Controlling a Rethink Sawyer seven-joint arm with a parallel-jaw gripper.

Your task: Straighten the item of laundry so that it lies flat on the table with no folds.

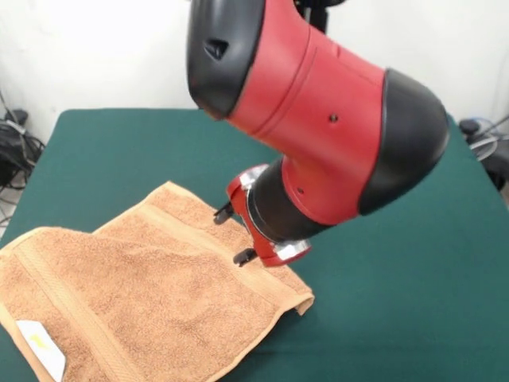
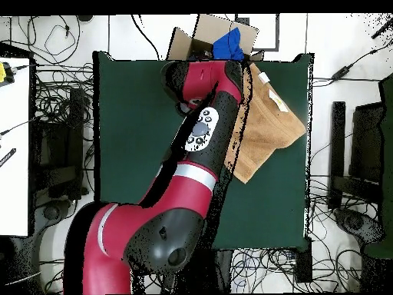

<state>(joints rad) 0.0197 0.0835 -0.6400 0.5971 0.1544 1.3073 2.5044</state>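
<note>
The peach-orange towel [image 1: 151,302] lies on the green table [image 1: 398,278] at the near left of the front view. Its left part is folded over along a crease and its near corner runs past the picture's bottom edge. A white tag [image 1: 40,348] shows at the near left edge. My gripper [image 1: 235,235] is above the towel's far right edge, with two black fingertips [image 1: 223,213] spread apart and nothing between them. In the overhead view the towel [image 2: 269,127] lies by the table's [image 2: 130,115] upper right corner, and the arm hides the gripper.
The red and black arm [image 1: 318,135] fills the upper middle of the front view. A cardboard box with a blue object [image 2: 230,42] sits beyond the table's top edge in the overhead view. Cables and equipment [image 2: 54,138] surround the table.
</note>
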